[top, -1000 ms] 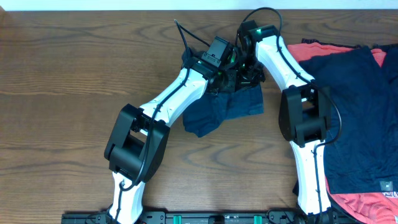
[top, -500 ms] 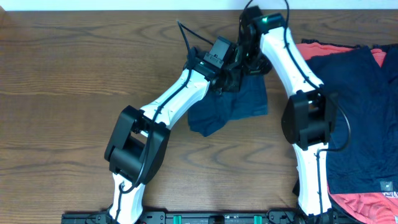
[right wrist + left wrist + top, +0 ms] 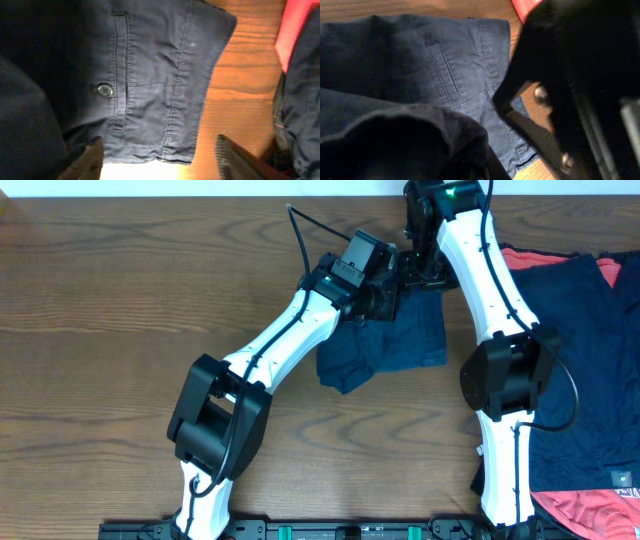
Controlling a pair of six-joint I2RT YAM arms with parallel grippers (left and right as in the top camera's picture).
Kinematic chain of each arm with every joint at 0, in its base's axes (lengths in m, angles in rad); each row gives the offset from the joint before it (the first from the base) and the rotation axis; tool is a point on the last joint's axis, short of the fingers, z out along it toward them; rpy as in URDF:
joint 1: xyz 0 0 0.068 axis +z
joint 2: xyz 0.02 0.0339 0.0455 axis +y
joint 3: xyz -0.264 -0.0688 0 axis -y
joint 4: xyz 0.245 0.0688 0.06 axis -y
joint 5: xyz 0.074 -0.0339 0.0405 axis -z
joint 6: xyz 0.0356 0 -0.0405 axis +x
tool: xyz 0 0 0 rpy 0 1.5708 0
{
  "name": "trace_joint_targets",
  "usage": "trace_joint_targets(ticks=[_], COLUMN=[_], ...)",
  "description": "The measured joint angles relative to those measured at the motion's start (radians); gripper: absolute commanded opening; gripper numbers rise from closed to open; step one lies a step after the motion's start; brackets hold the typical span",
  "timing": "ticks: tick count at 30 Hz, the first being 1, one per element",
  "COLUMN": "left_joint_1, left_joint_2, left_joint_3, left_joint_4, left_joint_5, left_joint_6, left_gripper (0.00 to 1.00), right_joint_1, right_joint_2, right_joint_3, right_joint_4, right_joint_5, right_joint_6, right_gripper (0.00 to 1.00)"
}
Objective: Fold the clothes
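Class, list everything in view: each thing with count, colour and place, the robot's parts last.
table: 1, brown wood, under everything
shorts: 1, navy, table centre, under both arms' ends
button: 1, dark, by the shorts' pocket
navy clothes: count unclear, navy, piled at right
red clothes: count unclear, coral, under that pile
left arm: 1, white and black, reaching the shorts
right arm: 1, white and black, reaching the shorts
right fingers: 2, dark, spread above the shorts

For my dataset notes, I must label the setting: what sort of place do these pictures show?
Probably a robot lab workstation, not a home: a left arm and right arm mounted at a wooden table, over a navy garment, with a clothes pile beside.
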Motion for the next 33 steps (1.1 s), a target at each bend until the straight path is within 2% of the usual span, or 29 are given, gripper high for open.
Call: trace_joint_targets(ticks=[2,4,5,6,15,24,26,28,30,31,33], left_joint_1=[-0.001,-0.002,-0.004,-0.006,-0.012,-0.013,-0.012,-0.013,-0.016,-0.019,-0.026], left_joint_2=[0.007,0.016,0.021,0.026,0.160,0.159,0.159,0.159,0.159,0.159,0.159], left_joint_3=[0.005,0.011,0.016,0.020,-0.024,-0.027,-0.027,-0.027,-0.027,-0.027,-0.027], left_joint_4=[0.003,0.007,0.009,0.013,-0.036,-0.035,-0.033,-0.027,-0.023,-0.018,-0.010], left_joint_5=[0.000,0.003,0.005,0.008,0.002,0.003,0.003,0.005,0.004,0.006,0.012], left_joint_6=[0.002,0.003,0.004,0.005,-0.005,-0.004,-0.003,-0.005,-0.006,0.001,-0.006], left_gripper=[0.06,0.06,0.06,0.06,0.06,0.06,0.15,0.17,0.39,0.46,0.72], right_joint_1=[-0.002,-0.008,-0.013,-0.017,-0.125,-0.142,-0.146,-0.148,-0.152,-0.152,-0.152], right_joint_2=[0.000,0.000,0.000,0.000,-0.057,-0.087,-0.087,-0.087,-0.087,-0.087,-0.087], right_joint_3=[0.000,0.000,0.000,0.000,0.029,0.014,0.002,-0.010,-0.018,-0.021,-0.024], right_joint_4=[0.000,-0.003,-0.007,-0.014,-0.049,-0.043,-0.039,-0.036,-0.031,-0.027,-0.025], right_joint_5=[0.007,0.012,0.013,0.015,0.030,0.030,0.030,0.031,0.031,0.031,0.031], right_joint_6=[0.005,0.012,0.018,0.028,0.060,0.085,0.090,0.094,0.100,0.101,0.105], right_gripper=[0.72,0.77,0.96,0.99,0.99,0.99,0.99,0.99,0.99,0.99,0.99])
